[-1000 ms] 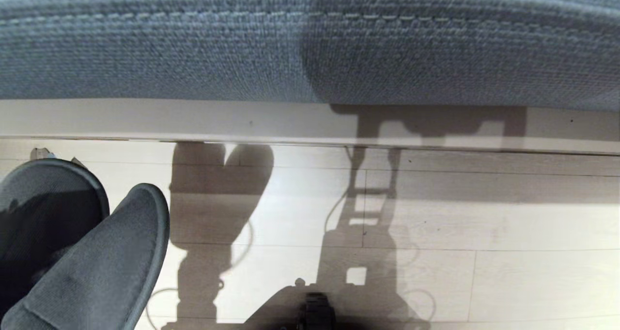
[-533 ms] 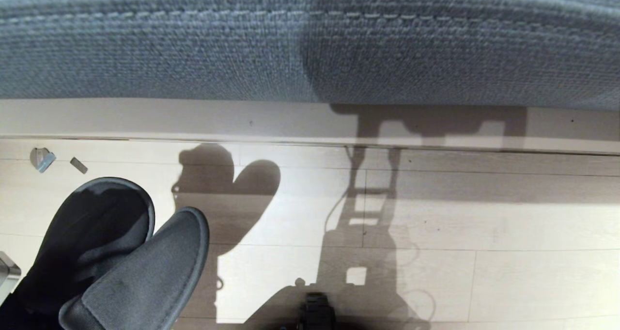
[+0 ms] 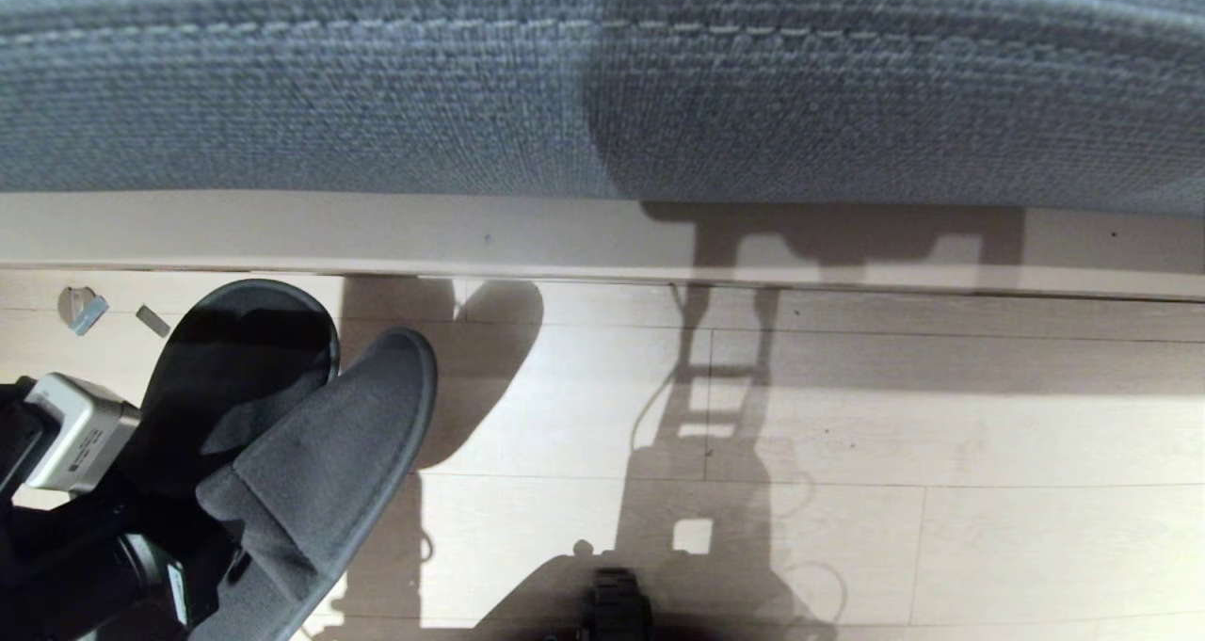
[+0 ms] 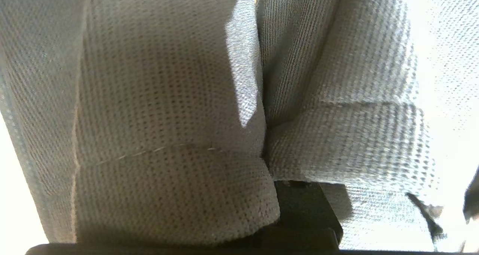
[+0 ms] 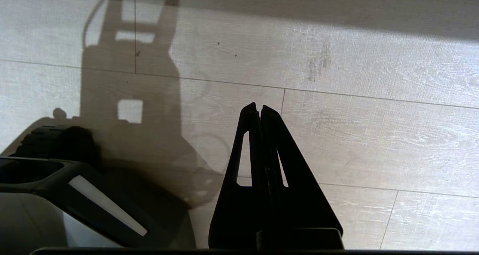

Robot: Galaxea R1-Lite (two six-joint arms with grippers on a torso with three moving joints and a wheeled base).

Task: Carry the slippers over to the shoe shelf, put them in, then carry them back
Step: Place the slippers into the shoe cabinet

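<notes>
Two dark grey slippers (image 3: 320,453) hang together over the pale floor at the lower left of the head view, toes pointing toward the bench board. My left gripper (image 3: 202,537) is shut on their heel ends; its black wrist shows below them. In the left wrist view the slippers' woven fabric (image 4: 168,116) fills the picture, with one dark finger (image 4: 305,210) pressed against it. The shoe shelf is out of view under the board. My right gripper (image 5: 258,107) is shut and holds nothing, low over the floor.
A blue cushion (image 3: 602,76) lies on the beige bench board (image 3: 565,236) across the top. Pale wood floor (image 3: 941,434) spreads below, with two small grey bits (image 3: 80,307) at the left. My base (image 5: 56,180) sits beside the right gripper.
The left arm has lowered the slippers, and its wrist has come into the head view. The right arm and the camera have not moved.
</notes>
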